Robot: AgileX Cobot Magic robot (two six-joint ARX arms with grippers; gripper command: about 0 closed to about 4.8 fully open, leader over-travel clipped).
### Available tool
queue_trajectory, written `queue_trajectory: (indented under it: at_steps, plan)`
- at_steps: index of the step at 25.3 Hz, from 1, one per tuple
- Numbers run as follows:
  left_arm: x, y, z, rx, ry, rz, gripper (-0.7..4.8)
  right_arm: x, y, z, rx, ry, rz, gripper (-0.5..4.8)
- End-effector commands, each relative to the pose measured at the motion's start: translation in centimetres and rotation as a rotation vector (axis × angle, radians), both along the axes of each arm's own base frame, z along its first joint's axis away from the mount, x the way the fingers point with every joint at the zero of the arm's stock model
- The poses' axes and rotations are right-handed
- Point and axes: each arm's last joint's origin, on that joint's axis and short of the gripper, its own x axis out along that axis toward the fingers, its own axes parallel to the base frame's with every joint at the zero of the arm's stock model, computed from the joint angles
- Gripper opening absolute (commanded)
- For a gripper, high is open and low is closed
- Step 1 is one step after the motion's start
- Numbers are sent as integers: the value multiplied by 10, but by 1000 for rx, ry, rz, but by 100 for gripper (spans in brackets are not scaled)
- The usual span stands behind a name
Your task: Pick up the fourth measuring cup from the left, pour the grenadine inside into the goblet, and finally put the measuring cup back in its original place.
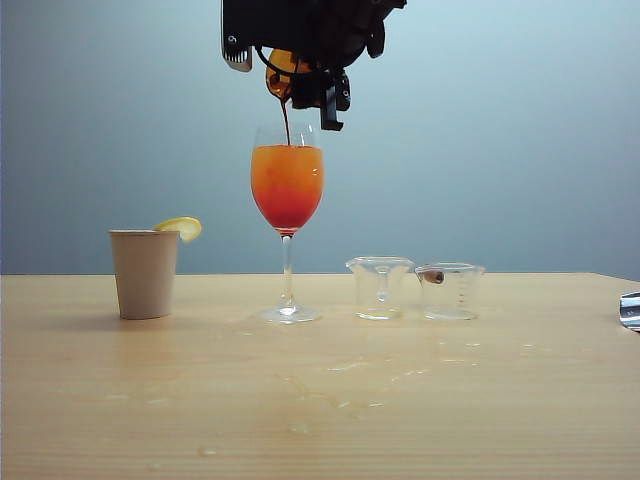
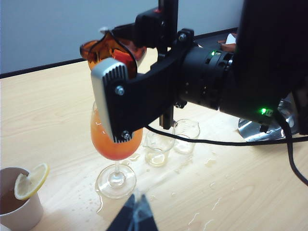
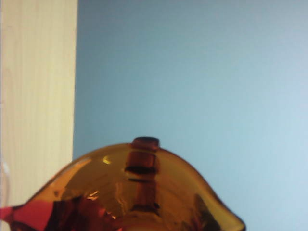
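Note:
My right gripper (image 1: 300, 82) hangs high above the goblet (image 1: 287, 185), shut on the fourth measuring cup (image 1: 279, 74), which looks amber-brown and is tipped over with its spout down. A thin dark stream of grenadine (image 1: 285, 122) runs from the spout into the goblet. The goblet holds orange liquid that turns red at the bottom. The right wrist view shows the tilted cup (image 3: 144, 192) at the bottom, with red grenadine (image 3: 29, 214) at its spout. In the left wrist view the cup (image 2: 103, 50) sits over the goblet (image 2: 115, 144). My left gripper (image 2: 136, 211) hovers above the table, shut and holding nothing.
A beige paper cup (image 1: 145, 275) with a lemon slice (image 1: 180, 228) stands left of the goblet. Two clear measuring cups (image 1: 380, 288) (image 1: 450, 290) stand to its right. A silver metal object (image 1: 630, 310) sits at the right edge. Drops of liquid (image 1: 340, 385) lie on the wooden table.

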Motion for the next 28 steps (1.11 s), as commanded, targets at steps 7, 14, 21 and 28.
queue_trajectory:
  at_steps: [7, 14, 21, 28]
  plan:
    - [-1, 0, 3, -9, -19, -4, -6, -1, 1, 8, -35, -69, 20, 147]
    - [-1, 0, 3, -8, -19, -4, -6, -1, 1, 8, -82, -91, 32, 147]
    - [-1, 0, 3, -8, -19, -4, -6, -1, 1, 8, -127, -113, 37, 148]
    - [0, 0, 3, -8, -19, -4, -6, -1, 2, 8, -131, -115, 52, 148]
